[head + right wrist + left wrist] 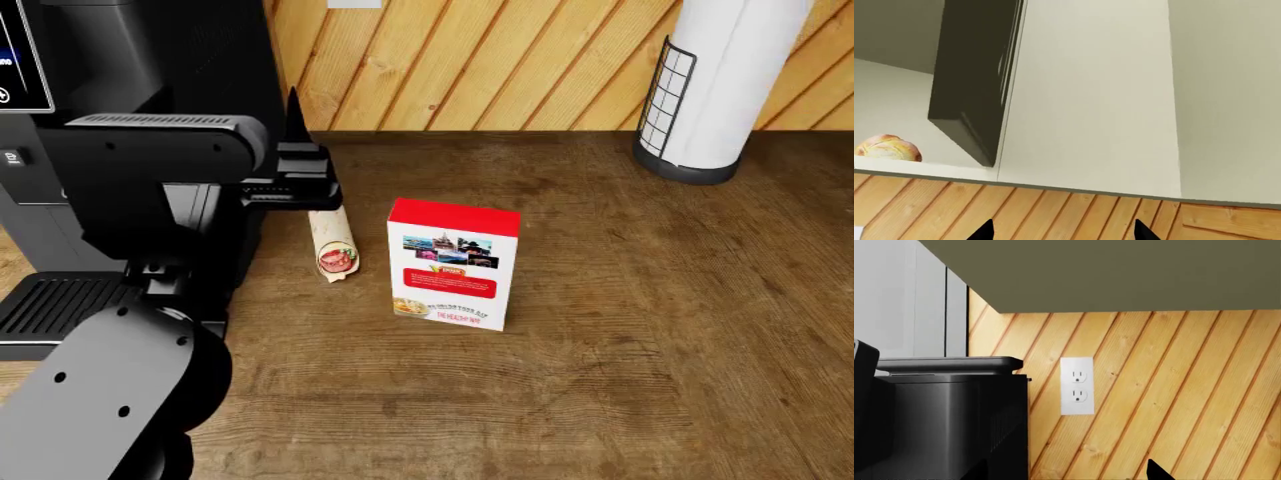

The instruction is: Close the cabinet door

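Note:
In the right wrist view the cabinet door is a dark grey panel that stands swung open, seen almost edge-on. Beside it is the open compartment, with a round bread loaf on its shelf. A shut pale cabinet front adjoins the door. My right gripper is open and empty, below the cabinet's bottom edge and apart from the door, with plank wall behind it. My left gripper is open too, low under the cabinet's underside, beside the coffee machine. The door is out of the head view.
On the wooden counter stand a black coffee machine at the left, a wrap, a red and white box and a paper towel roll. My left arm reaches across the machine. A wall outlet sits on the plank wall.

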